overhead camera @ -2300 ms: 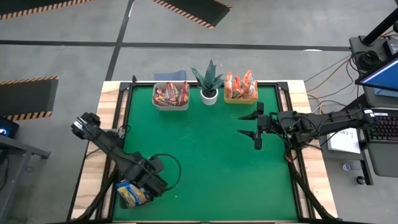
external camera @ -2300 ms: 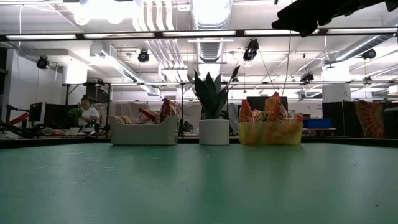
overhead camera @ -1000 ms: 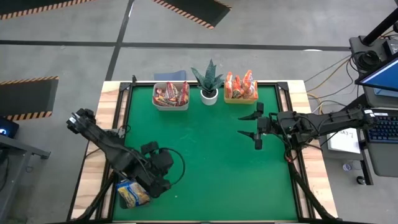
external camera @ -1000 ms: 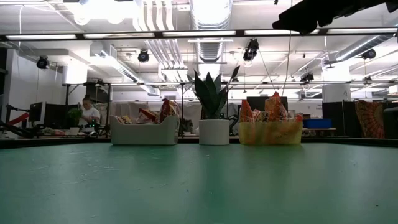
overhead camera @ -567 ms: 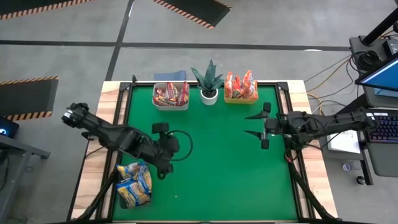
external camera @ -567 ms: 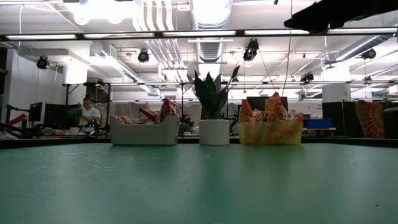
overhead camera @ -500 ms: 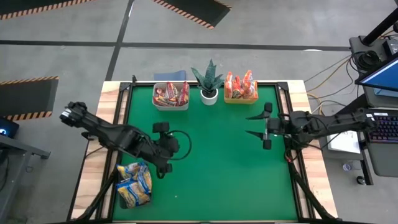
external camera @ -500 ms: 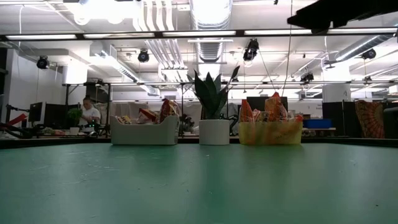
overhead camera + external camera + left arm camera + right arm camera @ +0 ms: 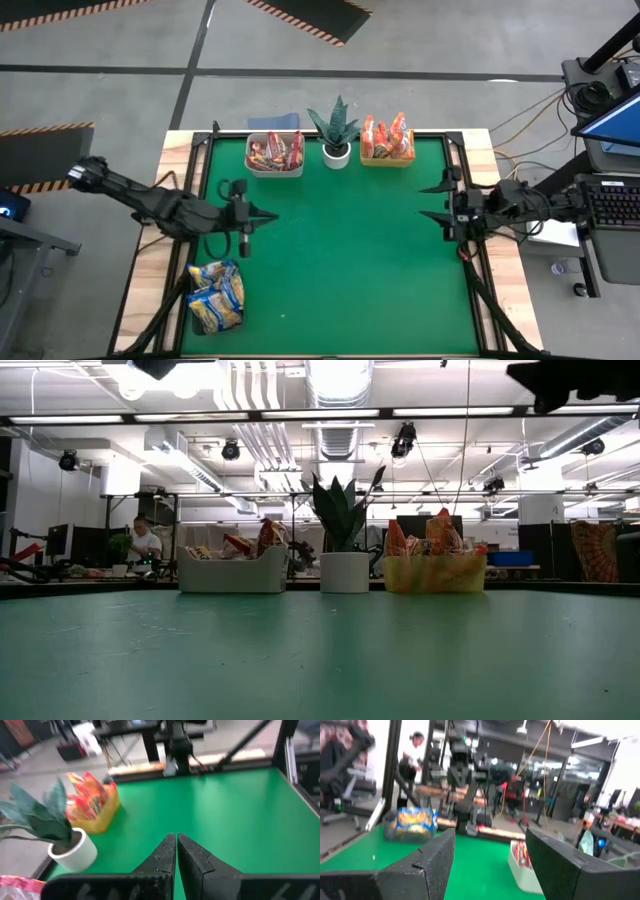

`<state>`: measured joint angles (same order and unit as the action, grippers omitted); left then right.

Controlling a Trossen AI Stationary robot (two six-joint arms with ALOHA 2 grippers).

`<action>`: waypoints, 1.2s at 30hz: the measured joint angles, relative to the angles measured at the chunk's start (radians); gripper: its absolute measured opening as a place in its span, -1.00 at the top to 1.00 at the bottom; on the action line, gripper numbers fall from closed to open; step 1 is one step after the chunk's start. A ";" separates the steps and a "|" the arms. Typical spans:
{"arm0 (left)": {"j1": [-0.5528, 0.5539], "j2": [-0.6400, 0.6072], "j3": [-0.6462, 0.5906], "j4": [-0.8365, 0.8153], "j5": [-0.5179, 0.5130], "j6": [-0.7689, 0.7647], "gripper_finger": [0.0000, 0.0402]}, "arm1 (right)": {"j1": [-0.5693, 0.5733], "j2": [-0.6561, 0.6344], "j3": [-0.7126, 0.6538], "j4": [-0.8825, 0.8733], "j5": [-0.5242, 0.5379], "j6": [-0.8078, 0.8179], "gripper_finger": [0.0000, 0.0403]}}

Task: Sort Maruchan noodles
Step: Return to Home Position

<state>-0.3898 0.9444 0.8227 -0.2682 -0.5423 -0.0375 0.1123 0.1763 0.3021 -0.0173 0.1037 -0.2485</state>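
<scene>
The Maruchan noodles stand sorted in three places. Red-white packets fill a white bin (image 9: 274,153) at the far edge. Orange-red packets fill a yellow bin (image 9: 387,143) beside the potted plant (image 9: 335,130). Yellow-blue packets (image 9: 215,297) sit at the near left corner, on the green mat. My left gripper (image 9: 270,215) hovers over the mat's left part, shut and empty, pointing toward the right edge; its closed fingers (image 9: 170,851) show in the left wrist view. My right gripper (image 9: 429,201) hangs by the right edge, open and empty, pointing left (image 9: 490,840).
The green mat (image 9: 340,260) lies bare between the two arms. A black frame (image 9: 205,160) borders the mat, with wooden margins outside it. Cables, a keyboard and a laptop (image 9: 610,150) sit beyond the right edge.
My left gripper has swung up off the yellow-blue packets at the near left corner toward the far edge, turning until it points at the right edge; the packets now show uncovered. My right gripper has drawn back toward the right edge, staying open.
</scene>
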 joint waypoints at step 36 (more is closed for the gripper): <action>0.285 -0.804 -0.812 0.592 0.036 0.174 1.00 | 0.000 -0.170 -0.144 -0.025 0.001 -0.025 0.22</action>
<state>-0.1049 0.1403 0.0105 0.3238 -0.5060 0.1367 0.1123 0.0063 0.1585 -0.0424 0.1052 -0.2737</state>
